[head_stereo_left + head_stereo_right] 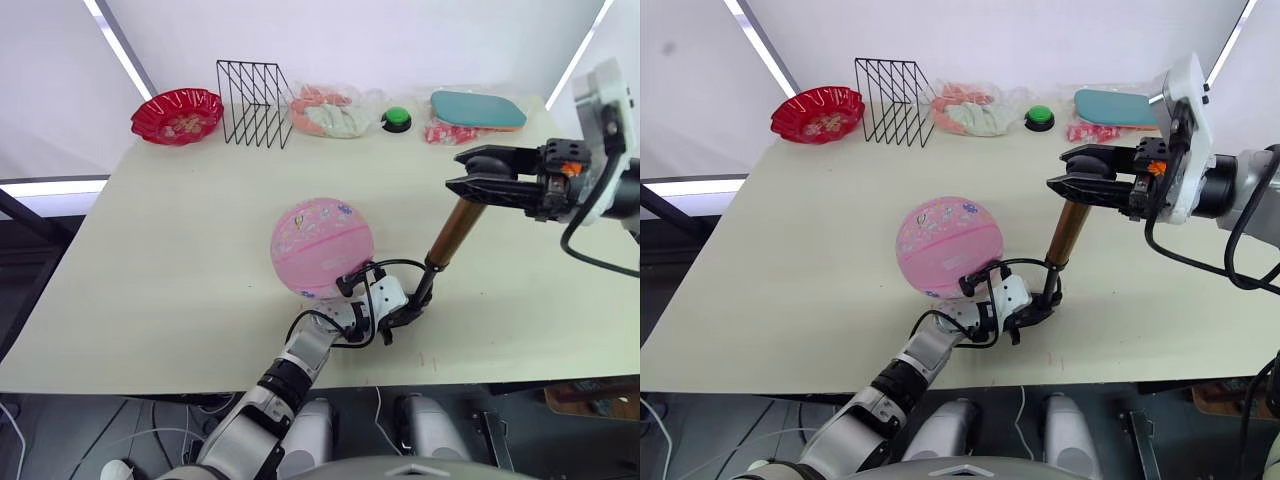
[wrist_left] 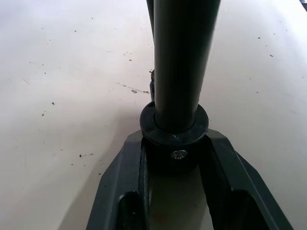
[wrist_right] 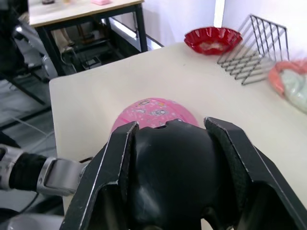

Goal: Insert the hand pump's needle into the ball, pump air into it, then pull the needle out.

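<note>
Fingers of left gripper clamped on black bottom end of slim gold metal hand pump, base collar wedged between both pads, low by tabletop. Fingers of right gripper closed round pump's black T-handle at top end, one finger each side, handle bulging between. Pump tilted, leaning up toward robot's right, btwn the two grippers. Round pink rubber ball w/ cartoon prints on beige table, just beside left gripper on its left, prob. touching wrist. Thin black hose loops from pump base toward ball; needle too small to make out. Along far edge: red scalloped bowl, black wire rack, green button, teal flat case.
</note>
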`<move>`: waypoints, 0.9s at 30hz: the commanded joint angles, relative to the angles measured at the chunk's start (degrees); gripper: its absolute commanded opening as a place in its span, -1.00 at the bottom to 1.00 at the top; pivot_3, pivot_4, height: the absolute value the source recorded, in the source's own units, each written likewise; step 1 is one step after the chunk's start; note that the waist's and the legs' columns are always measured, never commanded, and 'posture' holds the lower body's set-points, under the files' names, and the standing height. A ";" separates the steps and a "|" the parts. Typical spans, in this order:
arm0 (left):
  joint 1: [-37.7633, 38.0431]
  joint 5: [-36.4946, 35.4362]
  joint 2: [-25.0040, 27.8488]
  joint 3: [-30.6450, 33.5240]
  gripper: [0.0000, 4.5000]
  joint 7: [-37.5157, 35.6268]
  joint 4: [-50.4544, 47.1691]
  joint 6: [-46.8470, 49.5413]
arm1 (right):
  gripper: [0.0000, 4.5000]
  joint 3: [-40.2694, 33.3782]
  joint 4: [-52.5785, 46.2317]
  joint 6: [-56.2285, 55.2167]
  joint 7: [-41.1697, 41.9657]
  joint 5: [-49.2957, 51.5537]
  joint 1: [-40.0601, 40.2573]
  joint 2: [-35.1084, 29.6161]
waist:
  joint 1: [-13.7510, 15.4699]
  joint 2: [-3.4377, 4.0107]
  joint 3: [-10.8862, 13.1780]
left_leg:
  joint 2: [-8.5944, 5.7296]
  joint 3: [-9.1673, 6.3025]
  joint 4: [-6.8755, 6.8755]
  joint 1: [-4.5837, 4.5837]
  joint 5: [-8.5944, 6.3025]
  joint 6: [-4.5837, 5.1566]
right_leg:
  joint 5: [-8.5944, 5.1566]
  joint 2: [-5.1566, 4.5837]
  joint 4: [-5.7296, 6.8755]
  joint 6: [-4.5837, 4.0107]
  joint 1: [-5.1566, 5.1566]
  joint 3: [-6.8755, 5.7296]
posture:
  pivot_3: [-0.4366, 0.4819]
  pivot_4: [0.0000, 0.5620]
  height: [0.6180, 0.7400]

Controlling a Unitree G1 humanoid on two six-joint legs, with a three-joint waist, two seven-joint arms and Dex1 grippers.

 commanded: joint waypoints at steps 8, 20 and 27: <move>3.52 1.87 1.76 -0.20 -0.58 1.22 5.42 3.74 | -0.25 10.06 -5.43 -12.62 5.38 -14.83 14.52 1.35 | -0.15 -0.30 -0.41 | 0.02 0.02 0.00 0.27 0.00 0.00 | -0.13 0.05 0.01 0.22 0.24 0.00 | -0.05 -0.47 1.00; 4.30 2.12 1.58 -0.19 -0.58 1.97 3.57 5.18 | -0.25 32.17 20.28 -38.85 11.30 -43.97 28.03 17.18 | -1.22 -0.55 -1.79 | 0.59 -0.04 -0.35 1.37 -0.04 -0.01 | -0.24 0.61 -0.01 0.24 1.39 -0.05 | -0.05 -0.47 1.00; 4.93 2.12 1.72 0.32 -0.58 2.27 2.91 5.72 | -0.25 24.36 12.37 -36.19 12.13 -39.57 25.49 14.85 | -1.41 -0.22 -2.04 | 0.94 -0.11 -0.36 1.56 -0.04 -0.02 | -0.35 0.94 0.02 0.04 1.51 -0.09 | -0.05 -0.47 1.00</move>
